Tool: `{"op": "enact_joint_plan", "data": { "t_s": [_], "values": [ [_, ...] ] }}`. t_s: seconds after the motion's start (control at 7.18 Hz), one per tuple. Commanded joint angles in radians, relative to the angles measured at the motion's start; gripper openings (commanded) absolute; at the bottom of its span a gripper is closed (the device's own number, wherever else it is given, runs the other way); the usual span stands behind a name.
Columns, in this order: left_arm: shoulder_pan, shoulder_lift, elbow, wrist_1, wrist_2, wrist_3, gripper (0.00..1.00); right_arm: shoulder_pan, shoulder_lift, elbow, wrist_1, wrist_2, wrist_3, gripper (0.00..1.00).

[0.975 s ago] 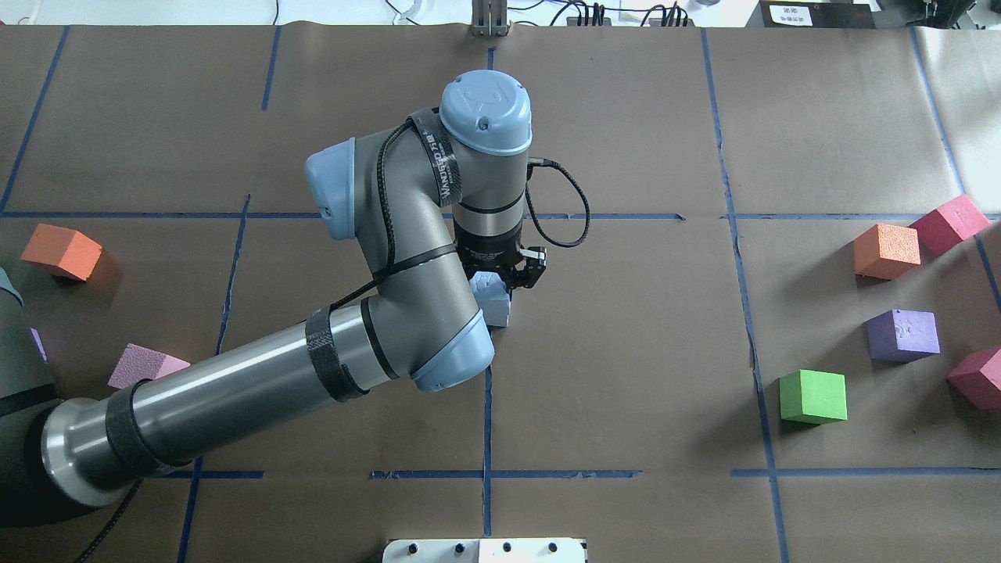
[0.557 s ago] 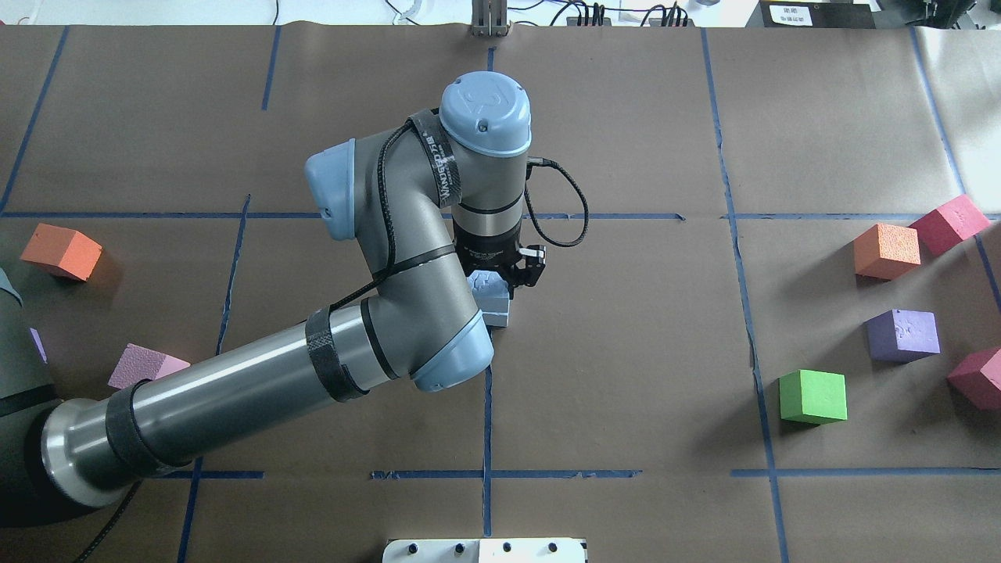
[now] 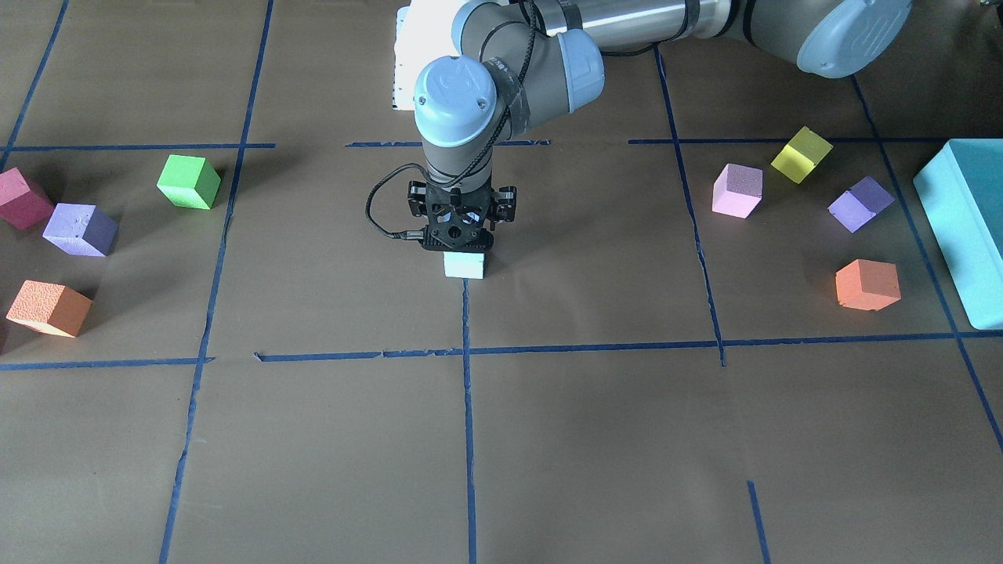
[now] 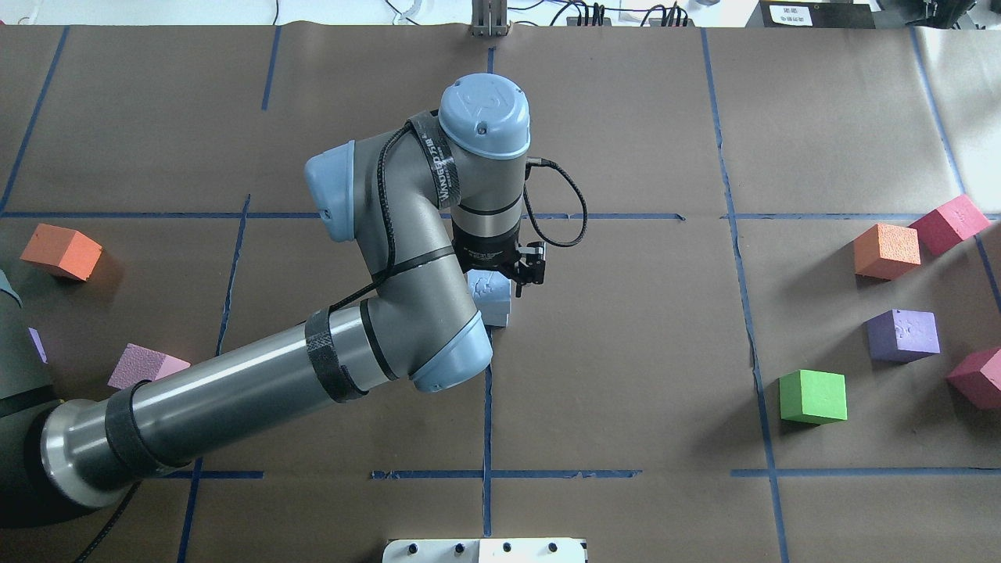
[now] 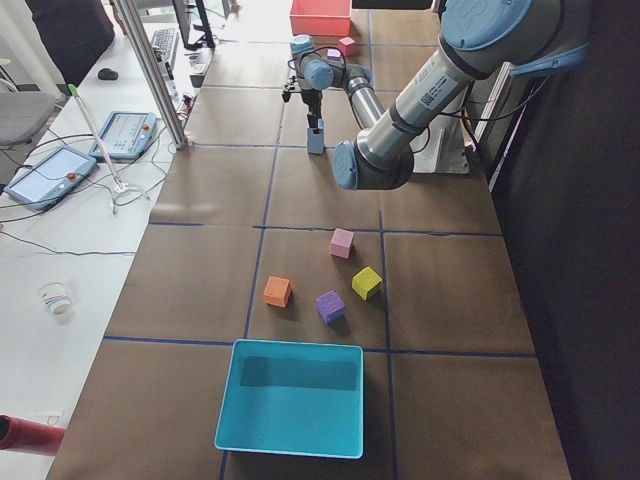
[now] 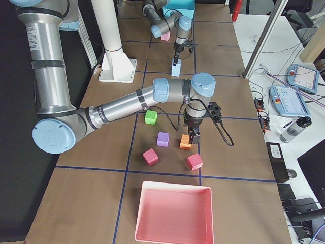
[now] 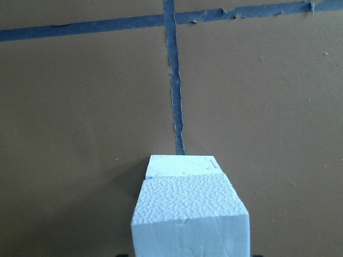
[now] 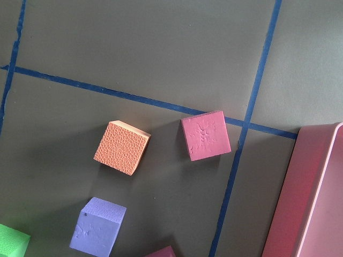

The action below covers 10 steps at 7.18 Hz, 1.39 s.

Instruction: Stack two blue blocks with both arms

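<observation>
My left gripper (image 3: 464, 249) stands at the table's middle, pointing straight down and opening around one pale blue block (image 4: 490, 288). The left wrist view shows that block (image 7: 190, 217) large at the bottom, between the jaws. The second blue block (image 3: 464, 265) sits on the table right under it, and it also shows in the left wrist view (image 7: 179, 166). The two touch. From the sides they read as one tall blue column (image 5: 316, 138). My right gripper (image 6: 193, 136) hangs high over the cubes on the right side. I cannot tell whether it is open or shut.
On the right lie an orange cube (image 4: 886, 250), two dark pink cubes (image 4: 948, 223), a purple cube (image 4: 902, 335) and a green cube (image 4: 813, 396). A pink tray (image 8: 311, 203) lies beyond them. On the left are orange (image 4: 61, 251), pink, purple and yellow (image 3: 801, 154) cubes and a turquoise tray (image 3: 964, 227).
My left gripper has shifted very slightly and opened wider around the blue block, and the block now sits more squarely over the lower one. Nothing else has moved.
</observation>
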Motion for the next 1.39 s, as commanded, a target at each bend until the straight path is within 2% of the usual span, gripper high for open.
{"op": "enact_joint_plan", "data": {
  "t_s": [0.0, 0.42, 0.56, 0.7, 0.84, 0.97, 1.11, 1.25],
  "values": [
    [-0.002, -0.001, -0.001, 0.001, 0.0, -0.004, 1.0, 0.001, 0.002, 0.001, 0.0, 0.0, 0.0, 1.0],
    [-0.017, -0.002, -0.039, 0.027, 0.0, -0.007, 1.0, 0.01, 0.005, 0.001, 0.0, 0.002, -0.002, 1.0],
    [-0.028, -0.001, -0.12, 0.122, 0.0, -0.005, 1.0, 0.014, 0.005, 0.001, 0.0, 0.002, -0.003, 1.0],
    [-0.05, 0.043, -0.241, 0.199, -0.001, 0.007, 1.0, 0.016, 0.0, -0.008, -0.001, 0.002, -0.006, 1.0],
    [-0.061, 0.158, -0.368, 0.205, -0.004, 0.018, 1.0, 0.024, -0.004, -0.022, 0.0, 0.011, -0.014, 1.0],
    [-0.099, 0.329, -0.556, 0.207, -0.008, 0.104, 1.0, 0.034, -0.009, -0.037, 0.0, 0.029, -0.02, 1.0],
    [-0.153, 0.461, -0.689, 0.212, -0.008, 0.172, 1.0, 0.043, -0.021, -0.039, 0.002, 0.029, -0.025, 1.0],
    [-0.193, 0.522, -0.746, 0.222, -0.008, 0.234, 1.0, 0.054, -0.03, -0.042, 0.002, 0.029, -0.026, 1.0]
  ]
}}
